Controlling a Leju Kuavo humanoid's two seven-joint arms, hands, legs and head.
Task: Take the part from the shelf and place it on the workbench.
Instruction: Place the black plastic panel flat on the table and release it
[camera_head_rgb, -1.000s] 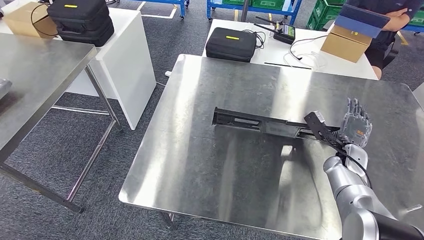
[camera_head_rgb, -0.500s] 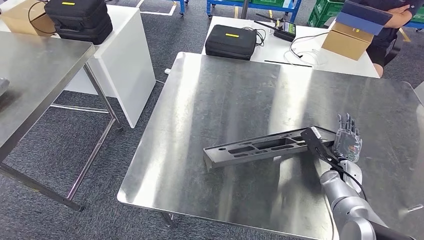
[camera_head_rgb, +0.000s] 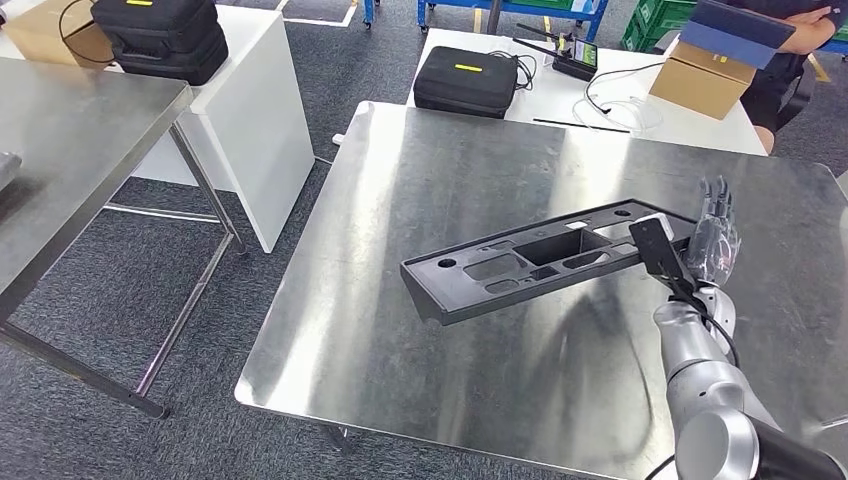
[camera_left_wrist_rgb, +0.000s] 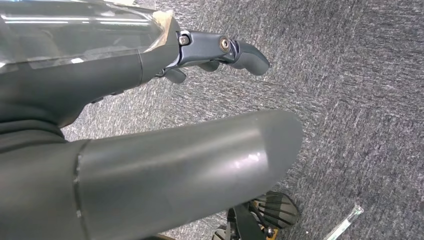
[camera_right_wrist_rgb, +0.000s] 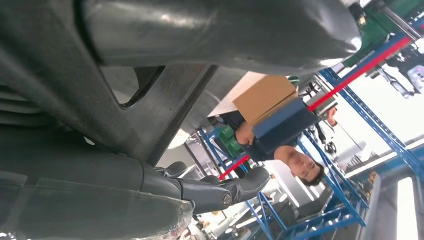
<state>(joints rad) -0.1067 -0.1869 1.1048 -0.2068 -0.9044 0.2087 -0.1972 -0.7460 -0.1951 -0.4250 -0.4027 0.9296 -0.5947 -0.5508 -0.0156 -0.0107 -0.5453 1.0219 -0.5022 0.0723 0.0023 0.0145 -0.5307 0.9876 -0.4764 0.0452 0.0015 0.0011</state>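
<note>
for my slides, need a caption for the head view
Right hand holds a long black part over the steel workbench.

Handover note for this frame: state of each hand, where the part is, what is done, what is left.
Right hand: grips one end of the long black part.
Left hand: hangs over the carpet, holds nothing, fingers partly curled.
Part: tilted, above the steel workbench; whether its far end touches the top is unclear.
Done: pickup and carry.
Left: lay the part flat, let go.

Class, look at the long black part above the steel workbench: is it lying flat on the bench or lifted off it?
Lifted. The right hand holds one end of the black part, which tilts above the workbench.
</note>
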